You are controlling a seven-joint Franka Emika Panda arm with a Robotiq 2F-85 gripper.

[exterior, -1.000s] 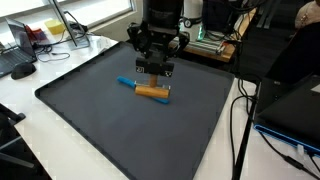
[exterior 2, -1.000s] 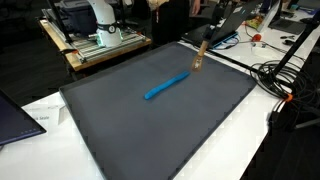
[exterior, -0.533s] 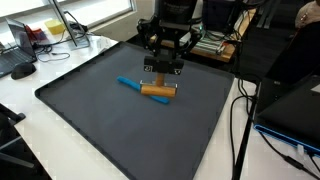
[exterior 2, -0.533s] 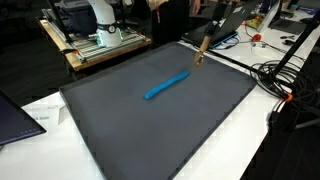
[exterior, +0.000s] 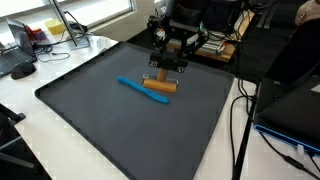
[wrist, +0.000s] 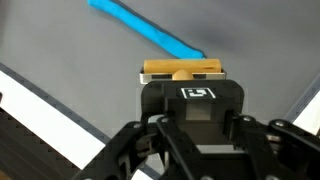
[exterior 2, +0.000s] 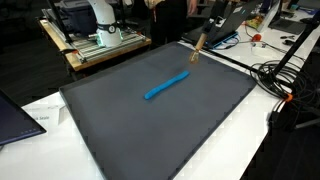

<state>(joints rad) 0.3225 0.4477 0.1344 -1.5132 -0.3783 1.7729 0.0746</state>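
Note:
My gripper (exterior: 166, 70) is shut on a tan wooden piece (exterior: 160, 87) and holds it above the dark mat (exterior: 120, 130). In an exterior view the piece (exterior 2: 197, 50) hangs tilted below the gripper (exterior 2: 204, 36), near the mat's (exterior 2: 150, 130) far corner. The wrist view shows the tan piece (wrist: 160, 68) lying crosswise between the fingers of the gripper (wrist: 180, 82). A blue strip of dough or clay (exterior: 130, 84) lies flat on the mat, just beside the held piece. It also appears as the blue strip, untouched.
Cables (exterior: 240, 120) run along the white table beside the mat. A mouse (exterior: 22, 69) and desk clutter sit at one corner. A laptop (exterior 2: 15, 115), more cables (exterior 2: 285, 85) and a cart with equipment (exterior 2: 100, 35) ring the mat.
The gripper has carried the tan piece only a little sideways, still close to the blue strip. The strip has not moved.

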